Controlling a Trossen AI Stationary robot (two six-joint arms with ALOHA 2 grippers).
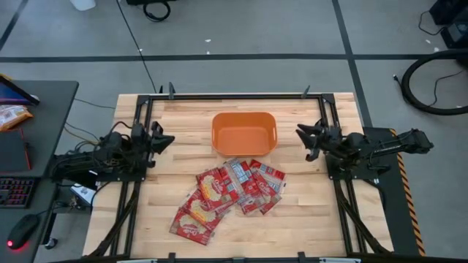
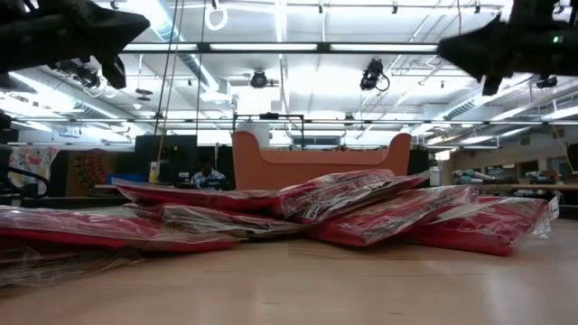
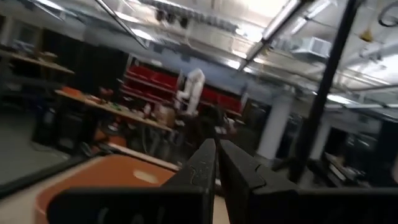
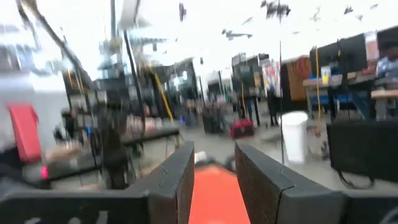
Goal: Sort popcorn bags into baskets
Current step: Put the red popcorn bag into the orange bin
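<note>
— Red popcorn bags heaped overlapping on wooden tabletop, just before empty orange basket. Left gripper nearly closed, right gripper parted; neither holding anything.

— Likely to lift two together, given overlap and slippery film. No legible print.

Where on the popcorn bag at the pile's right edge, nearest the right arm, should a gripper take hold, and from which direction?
Probably the free outer edge of the rightmost popcorn bag, approached from above on the right gripper's side. That bag lies partly under its neighbours, its outer edge free on bare table, so one finger could slip under. Gripping mid-pile risks lifting several bags. The basket sits just behind.
</note>
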